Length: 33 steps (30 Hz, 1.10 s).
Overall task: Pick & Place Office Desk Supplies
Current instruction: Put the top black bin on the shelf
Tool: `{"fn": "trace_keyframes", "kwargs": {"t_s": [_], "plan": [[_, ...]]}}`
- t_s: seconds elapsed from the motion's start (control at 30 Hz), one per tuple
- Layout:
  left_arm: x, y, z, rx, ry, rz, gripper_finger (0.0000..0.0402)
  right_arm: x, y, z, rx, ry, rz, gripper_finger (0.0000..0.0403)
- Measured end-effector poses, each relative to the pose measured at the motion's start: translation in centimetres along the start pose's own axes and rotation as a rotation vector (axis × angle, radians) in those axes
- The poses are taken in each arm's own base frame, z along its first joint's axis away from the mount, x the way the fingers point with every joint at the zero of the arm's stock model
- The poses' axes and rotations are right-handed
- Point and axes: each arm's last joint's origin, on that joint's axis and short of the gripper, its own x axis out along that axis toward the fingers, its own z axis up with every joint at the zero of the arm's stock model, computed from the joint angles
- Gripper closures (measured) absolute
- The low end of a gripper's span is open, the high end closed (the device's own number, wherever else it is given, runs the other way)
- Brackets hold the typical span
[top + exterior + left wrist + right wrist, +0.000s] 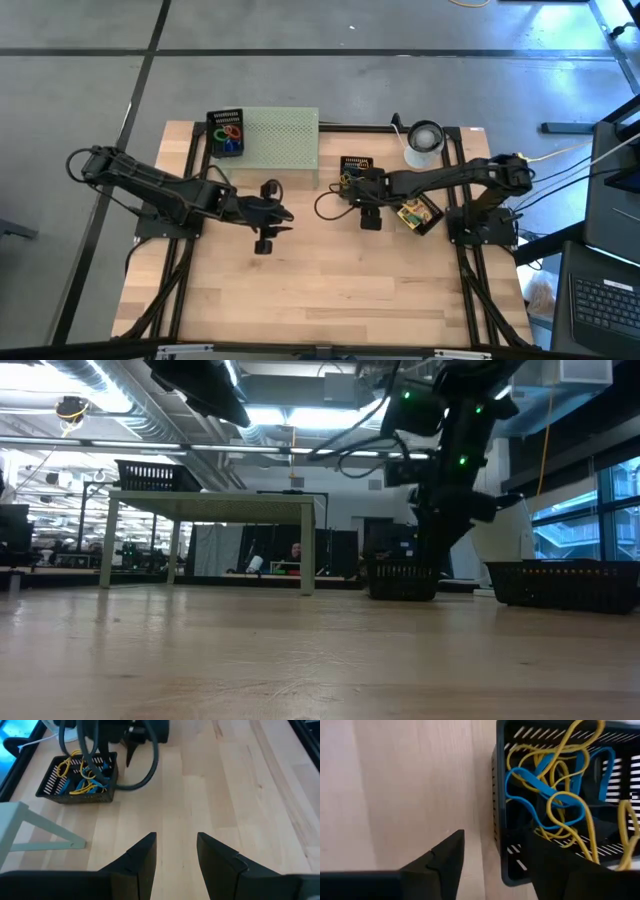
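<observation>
The right gripper [492, 865] hangs at the edge of a small black basket [498, 795], fingers spread, one finger over bare wood and the other inside the basket wall, nothing pinched between them. Yellow and blue bands [555, 780] lie tangled in the basket just ahead of that inner finger. The left gripper [176, 851] hovers over bare table [225, 785], fingers spread and empty, that basket well ahead of it.
</observation>
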Motion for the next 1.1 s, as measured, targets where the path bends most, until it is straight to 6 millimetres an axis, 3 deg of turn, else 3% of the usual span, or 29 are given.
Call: {"fn": "trace_keyframes", "kwargs": {"t_s": [0.3, 0.53, 0.83, 1.1], "plan": [[-0.1, -0.5, 0.0, 0.014, -0.002, -0.017, 0.0267, 1.4, -0.9, -0.1, 0.016, 0.043, -0.009, 0.0287], [-0.1, -0.5, -0.1, 0.014, -0.001, -0.017, 0.0267, 1.4, -0.9, -0.1, 0.019, 0.042, -0.007, 0.0384], [-0.1, -0.5, -0.1, 0.013, -0.001, -0.017, 0.0267, 1.3, -0.1, 0.2, 0.052, 0.010, 0.049, 0.0388], [-0.3, -1.1, -0.1, 0.030, -0.003, -0.037, 0.0267, 0.2, 4.0, 1.1, 0.060, -0.097, 0.167, 0.0391]]}}
